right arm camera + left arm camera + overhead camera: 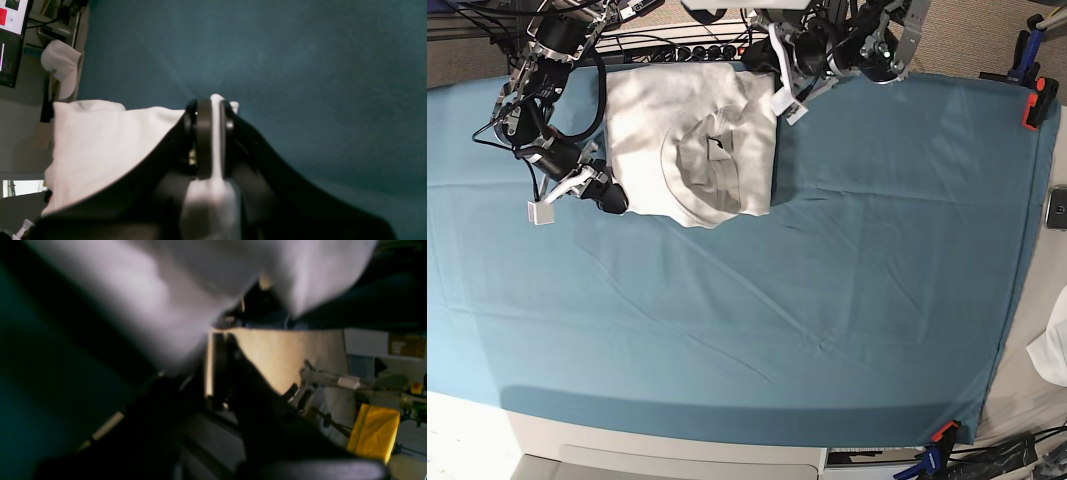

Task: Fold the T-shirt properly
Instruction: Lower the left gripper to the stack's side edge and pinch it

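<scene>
The base view and the right wrist view show the right pincer (216, 111) clenched on the T-shirt (100, 140) edge.

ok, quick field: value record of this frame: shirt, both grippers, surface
T-shirt: white, partly folded, lying at the far edge of the cloth, collar visible near the middle
right gripper: shut on the T-shirt, white fabric pinched between the jaws at a corner
left gripper: shut, at the shirt's far corner; wrist view is blurred with white fabric close to the lens, so a hold cannot be confirmed
surface: teal-blue cloth, wrinkled, clamped at its corners
clamps: orange clamp on the cloth's edge
</scene>
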